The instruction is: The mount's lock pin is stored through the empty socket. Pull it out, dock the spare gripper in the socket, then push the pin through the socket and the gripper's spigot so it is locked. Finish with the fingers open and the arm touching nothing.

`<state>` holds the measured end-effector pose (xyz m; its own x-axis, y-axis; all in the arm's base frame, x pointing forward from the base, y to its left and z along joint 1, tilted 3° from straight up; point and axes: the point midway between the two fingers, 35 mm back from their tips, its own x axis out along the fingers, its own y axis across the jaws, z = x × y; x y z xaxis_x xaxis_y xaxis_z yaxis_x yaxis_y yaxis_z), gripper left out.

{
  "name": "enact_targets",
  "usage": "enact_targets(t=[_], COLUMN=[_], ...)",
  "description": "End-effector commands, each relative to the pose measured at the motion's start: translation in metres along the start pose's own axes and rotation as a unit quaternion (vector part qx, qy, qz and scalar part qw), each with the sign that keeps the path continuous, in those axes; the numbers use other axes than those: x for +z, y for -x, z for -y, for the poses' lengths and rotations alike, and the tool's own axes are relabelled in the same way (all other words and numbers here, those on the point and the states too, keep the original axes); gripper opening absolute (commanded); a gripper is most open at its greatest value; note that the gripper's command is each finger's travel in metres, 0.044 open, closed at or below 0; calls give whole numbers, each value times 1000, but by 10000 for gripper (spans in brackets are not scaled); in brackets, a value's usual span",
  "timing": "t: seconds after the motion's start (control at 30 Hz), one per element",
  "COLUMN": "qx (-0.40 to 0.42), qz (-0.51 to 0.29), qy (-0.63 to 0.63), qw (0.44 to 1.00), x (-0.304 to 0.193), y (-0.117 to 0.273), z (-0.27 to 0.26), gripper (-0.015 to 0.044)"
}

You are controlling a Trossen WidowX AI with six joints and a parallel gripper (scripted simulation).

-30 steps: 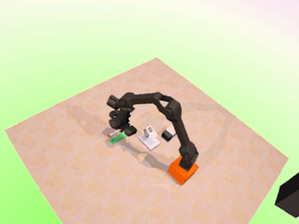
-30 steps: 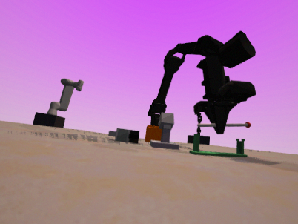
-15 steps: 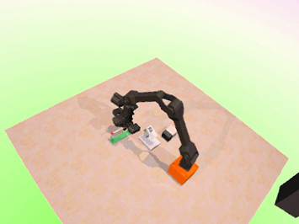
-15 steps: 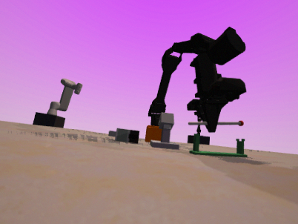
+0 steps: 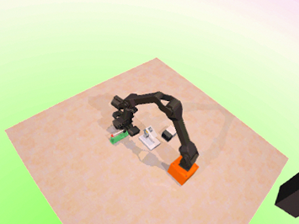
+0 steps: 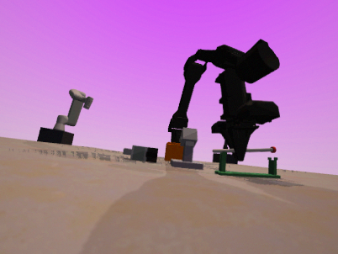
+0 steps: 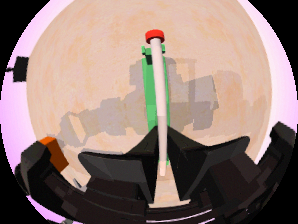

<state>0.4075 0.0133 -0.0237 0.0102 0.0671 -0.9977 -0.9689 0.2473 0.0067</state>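
Note:
My gripper (image 5: 124,130) (image 6: 240,158) (image 7: 160,128) points down and is shut on the white pin (image 6: 261,150) (image 7: 158,80) with a red head. The pin is about level over the green rack (image 5: 120,139) (image 6: 248,174) (image 7: 149,95). In the exterior view, its head end is a little above one forked post, and its plain end is at or just above the other post's top; contact is unclear. The mount (image 5: 151,142) (image 6: 189,148) stands upright on its pale base, no pin visible in it. The spare gripper (image 5: 169,132) (image 6: 144,153), grey-white with a black end, lies beyond the mount.
The arm's orange base (image 5: 182,172) (image 6: 173,151) (image 7: 56,153) stands beyond the mount and spare gripper. A large dark block (image 5: 296,195) is at the right edge of the top view. A grey arm (image 6: 75,110) on a dark box stands far back in the exterior view.

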Motion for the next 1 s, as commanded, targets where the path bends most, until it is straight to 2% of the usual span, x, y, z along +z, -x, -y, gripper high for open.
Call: enact_targets(t=[0.0, 0.97], qx=[1, -1], qz=[0, 0], qy=[2, 3], qw=[1000, 1000], x=[-1, -2], y=[-7, -15], z=[-1, -2], gripper=[0, 0])
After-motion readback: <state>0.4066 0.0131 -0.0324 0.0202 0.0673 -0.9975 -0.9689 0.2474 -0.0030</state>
